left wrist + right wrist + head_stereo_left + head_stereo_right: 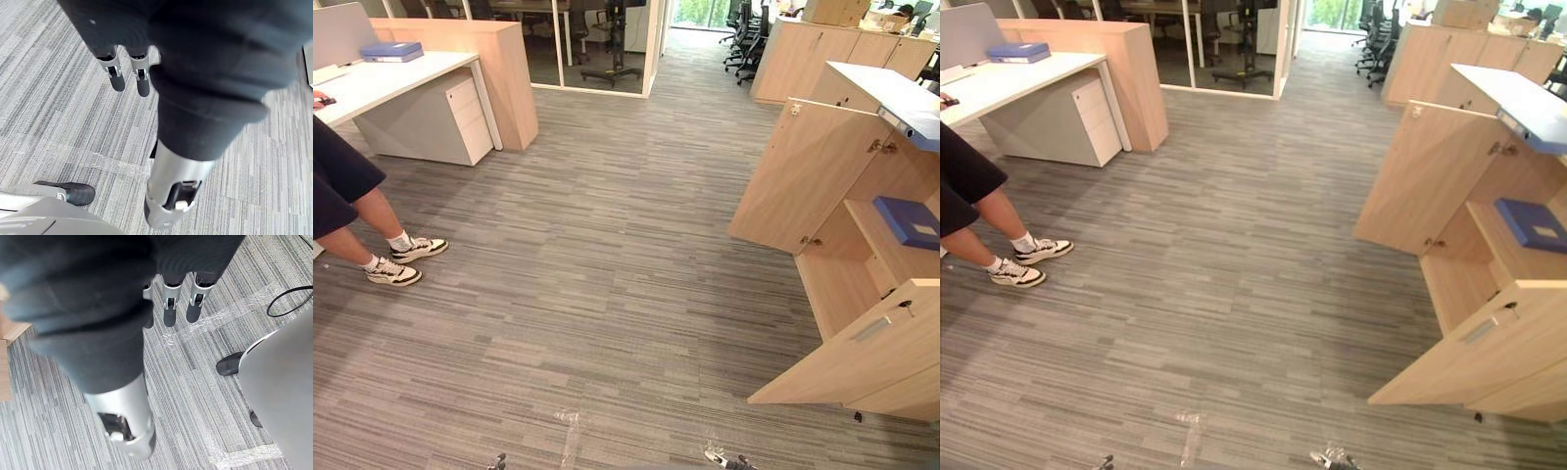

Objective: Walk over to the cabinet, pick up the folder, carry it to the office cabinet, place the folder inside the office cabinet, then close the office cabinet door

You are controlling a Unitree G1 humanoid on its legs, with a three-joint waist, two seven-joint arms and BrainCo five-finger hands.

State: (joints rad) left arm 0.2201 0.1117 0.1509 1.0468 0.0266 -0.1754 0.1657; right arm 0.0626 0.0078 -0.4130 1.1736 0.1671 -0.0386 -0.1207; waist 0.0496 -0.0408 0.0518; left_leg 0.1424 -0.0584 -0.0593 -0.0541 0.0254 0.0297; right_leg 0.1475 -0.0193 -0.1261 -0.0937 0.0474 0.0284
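Currently left robot hand (117, 78) and right robot hand (168, 308) hang spread and empty; blue folder (909, 221) lies on office cabinet (886, 90) shelf (881, 247), doors (808, 171) open, presumably for access.

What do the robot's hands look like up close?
The left hand and right hand each wear a dark ribbed cover over the back and wrist. The fingers are slim silver pieces ending in rounded dark tips. The thumb is a thicker silver cylinder with a dark cut-out.
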